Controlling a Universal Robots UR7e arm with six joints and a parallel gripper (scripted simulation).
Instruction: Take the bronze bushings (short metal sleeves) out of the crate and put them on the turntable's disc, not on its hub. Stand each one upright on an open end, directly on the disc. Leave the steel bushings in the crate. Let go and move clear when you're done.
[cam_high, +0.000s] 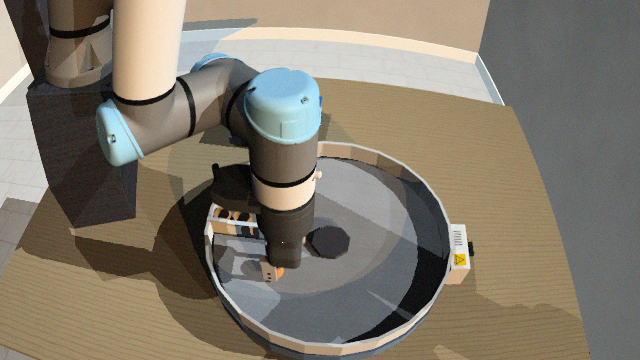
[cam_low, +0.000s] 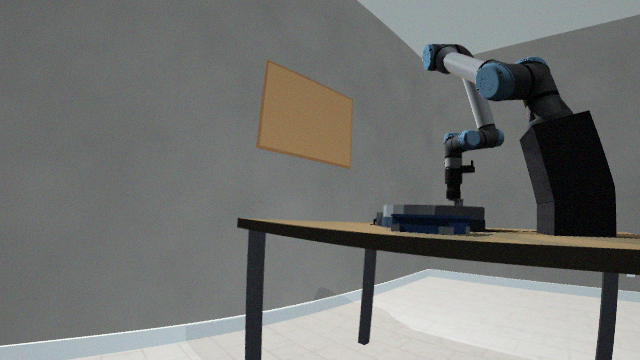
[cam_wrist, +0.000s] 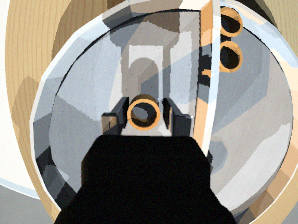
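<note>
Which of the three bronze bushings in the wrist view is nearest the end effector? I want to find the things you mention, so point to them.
The bushing (cam_high: 280, 272) (cam_wrist: 143, 101) between the open end effector's (cam_high: 281, 272) (cam_low: 456, 202) (cam_wrist: 145, 117) fingers; the other two (cam_high: 233, 215) (cam_wrist: 240, 56) are across the divider (cam_high: 235, 223) (cam_wrist: 214, 90).

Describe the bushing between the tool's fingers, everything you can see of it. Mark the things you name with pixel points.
The bushing (cam_high: 280, 273) (cam_wrist: 131, 121) is a short, round, hollow sleeve with an orange-bronze, metallic-looking rim around a dark bore. It looks upright, one open end facing the wrist camera. It sits between the open fingers of the tool (cam_high: 281, 270) (cam_low: 458, 202) (cam_wrist: 145, 116), with a gap showing on either side, so neither finger appears to touch it. It seems to stand on the turntable's disc (cam_high: 340, 310) (cam_wrist: 90, 100), but its lower end is hidden.
</note>
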